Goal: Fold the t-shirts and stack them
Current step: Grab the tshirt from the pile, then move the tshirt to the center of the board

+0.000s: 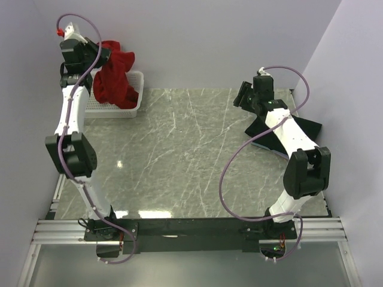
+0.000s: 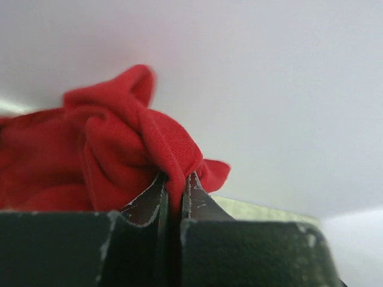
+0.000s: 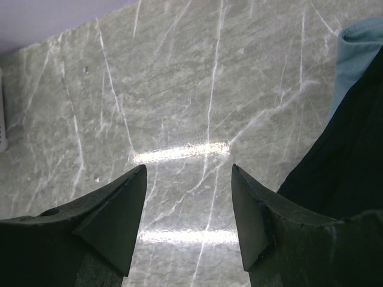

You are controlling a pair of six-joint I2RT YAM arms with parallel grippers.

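- Crumpled bright red cloth t-shirt [image 1: 116, 81]: hangs lengthwise below left gripper [image 2: 176, 179], pinched between its fingers, over white mesh basket [image 1: 114, 112].
- Right gripper [image 3: 188, 169]: fingers spread, empty, well apart.

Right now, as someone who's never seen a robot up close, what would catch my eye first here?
The bright red t-shirt, bunched and dangling from the shut left gripper over the white mesh basket at the far left corner of the table. Next, the black t-shirt lying on the right side, a light blue edge showing beside it, with the open right gripper hovering over the marble nearby.
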